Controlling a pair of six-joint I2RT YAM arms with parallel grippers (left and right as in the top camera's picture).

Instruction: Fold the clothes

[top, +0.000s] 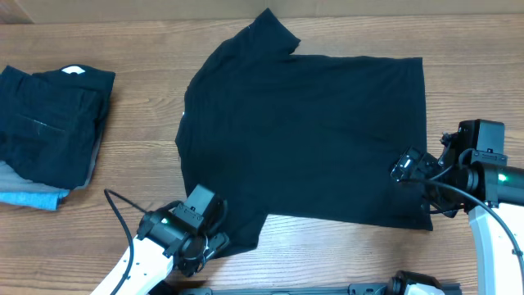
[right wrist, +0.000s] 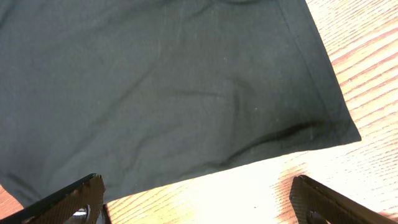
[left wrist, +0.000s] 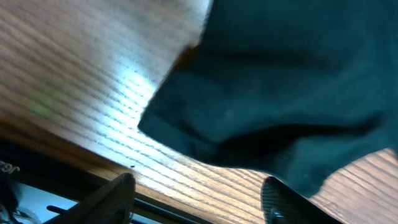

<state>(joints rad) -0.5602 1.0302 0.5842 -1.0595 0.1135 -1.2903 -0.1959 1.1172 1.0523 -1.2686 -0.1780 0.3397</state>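
The clothes, a black T-shirt [top: 311, 131], lie spread flat across the middle of the wooden table. My left gripper [top: 211, 239] hovers at the shirt's near-left sleeve. In the left wrist view the left gripper [left wrist: 199, 196] is open with only bare wood between its fingers [left wrist: 118, 193], and the sleeve edge [left wrist: 186, 134] lies just ahead. My right gripper [top: 407, 168] sits over the shirt's right hem. Seen from the right wrist, the right gripper [right wrist: 199, 199] is wide open and empty, and the hem corner [right wrist: 348, 134] lies flat in front of it.
A pile of folded clothes [top: 49, 135], dark ones on top of grey and blue ones, sits at the left of the table. A black cable [top: 123, 209] loops by the left arm. The table's front edge [left wrist: 81, 168] runs close to the left gripper.
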